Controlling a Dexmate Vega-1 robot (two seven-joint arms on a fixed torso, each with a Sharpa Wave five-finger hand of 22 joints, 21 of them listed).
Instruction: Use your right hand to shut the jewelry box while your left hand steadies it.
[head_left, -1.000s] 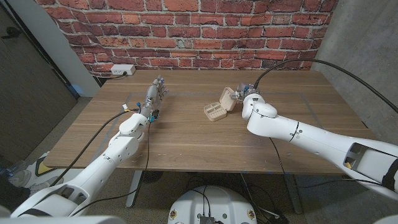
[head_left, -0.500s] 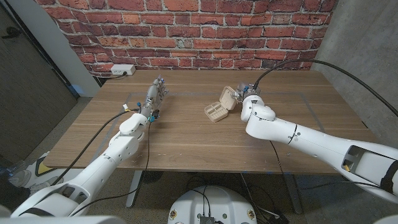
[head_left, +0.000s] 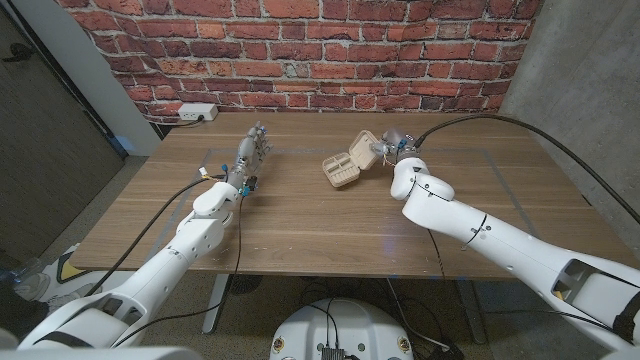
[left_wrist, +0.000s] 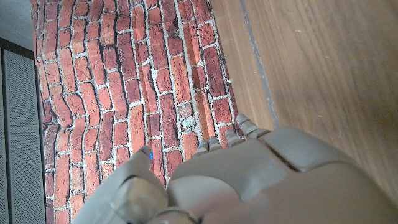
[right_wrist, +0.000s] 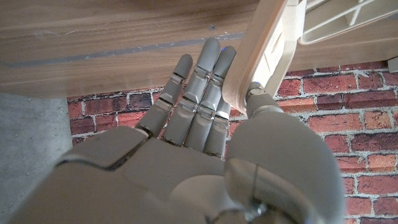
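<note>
The tan jewelry box stands open at the table's middle back, with its compartment tray facing up and its lid raised toward my right hand. In the right wrist view the lid sits between the thumb and the straight fingers of my right hand, and the thumb tip presses its edge. The tray hangs off the lid. My left hand stands well to the left of the box with its fingers stretched out, holding nothing. The fingers of that hand point toward the wall.
A white power strip lies at the table's far left corner under the brick wall. Black cables run along both arms. Bare wooden table spreads in front of the box.
My right hand has risen slightly with the lid in it. The box has risen slightly with it. The left hand has stayed put.
</note>
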